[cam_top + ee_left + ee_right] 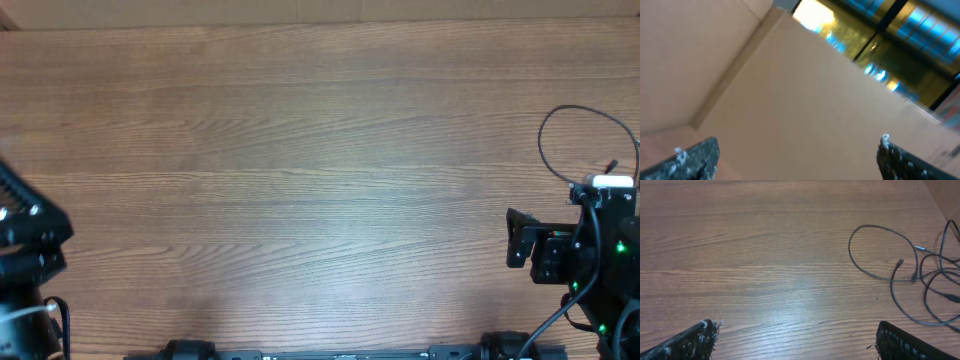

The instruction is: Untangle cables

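Left tool [797, 156] and right tool [795, 340] both gape wide and empty, cables [916, 265] lying loosely looped on the table [765, 255]

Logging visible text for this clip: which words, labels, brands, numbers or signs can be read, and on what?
None can be read.
The white tag on the right arm is too small to read.
The table and the cables show no print.

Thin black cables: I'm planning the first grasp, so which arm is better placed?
Right. The thin black cables lie on the wooden table just ahead of the right gripper, jaws open; the left gripper points at a cardboard wall.
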Available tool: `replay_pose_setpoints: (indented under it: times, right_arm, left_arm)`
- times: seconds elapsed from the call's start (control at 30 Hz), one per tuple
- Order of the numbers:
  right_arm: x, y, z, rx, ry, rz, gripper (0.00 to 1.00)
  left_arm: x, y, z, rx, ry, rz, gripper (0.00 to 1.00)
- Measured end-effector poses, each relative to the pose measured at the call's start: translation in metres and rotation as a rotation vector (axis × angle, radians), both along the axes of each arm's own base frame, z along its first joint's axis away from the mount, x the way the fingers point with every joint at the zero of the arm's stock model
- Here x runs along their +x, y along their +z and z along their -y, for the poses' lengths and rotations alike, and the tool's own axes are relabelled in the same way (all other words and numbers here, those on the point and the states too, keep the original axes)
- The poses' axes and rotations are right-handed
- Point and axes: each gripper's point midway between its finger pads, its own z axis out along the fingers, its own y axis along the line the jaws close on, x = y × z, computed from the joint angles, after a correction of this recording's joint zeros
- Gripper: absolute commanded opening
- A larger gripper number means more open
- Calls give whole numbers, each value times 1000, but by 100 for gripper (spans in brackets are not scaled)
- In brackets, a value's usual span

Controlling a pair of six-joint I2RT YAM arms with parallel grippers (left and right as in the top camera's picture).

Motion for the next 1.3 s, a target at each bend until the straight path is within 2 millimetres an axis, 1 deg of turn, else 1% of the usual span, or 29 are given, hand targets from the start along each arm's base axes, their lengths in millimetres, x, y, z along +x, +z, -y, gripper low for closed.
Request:
replay_pose_setpoints:
  times: [0.07,0.1,0.17,0.3,0.37,0.43,0.57,0.63,0.73,0.8,1.03,1.17,1.3]
  right_arm:
    - [0,0,0,0,0,0,100]
    - [0,0,0,-1,0,0,100]
    - [0,0,0,0,0,0,100]
    - [0,0,0,0,0,0,100]
    - [0,0,0,0,0,-1,100]
    - [0,0,0,0,0,-1,100]
    - [0,0,0,0,0,-2,100]
    - [0,0,0,0,0,-2,100]
    - [0,0,0,0,0,-2,100]
    - [0,0,0,0,0,-2,100]
    - [0,0,0,0,0,-2,100]
    - [0,0,0,-1,0,-2,100]
    - [0,0,0,0,0,-2,100]
  left_arm:
    - [0,-6,1,4,-2,56,100]
    - [4,-12,2,5,-10,72,99]
    - [17,-32,7,5,-34,82,100]
    - [48,-82,14,-46,-86,121,100]
    - [54,-102,16,-76,-104,159,100]
    - [57,-119,17,-116,-124,221,100]
    - [49,-144,16,-199,-162,380,100]
    - [45,-154,14,-227,-167,422,100]
    - [42,-174,10,-270,-157,446,100]
    - [40,-184,6,-286,-141,450,100]
    - [26,-195,-11,-340,-43,477,100]
    - [22,-206,-22,-340,27,444,100]
    - [20,-214,-27,-321,68,407,100]
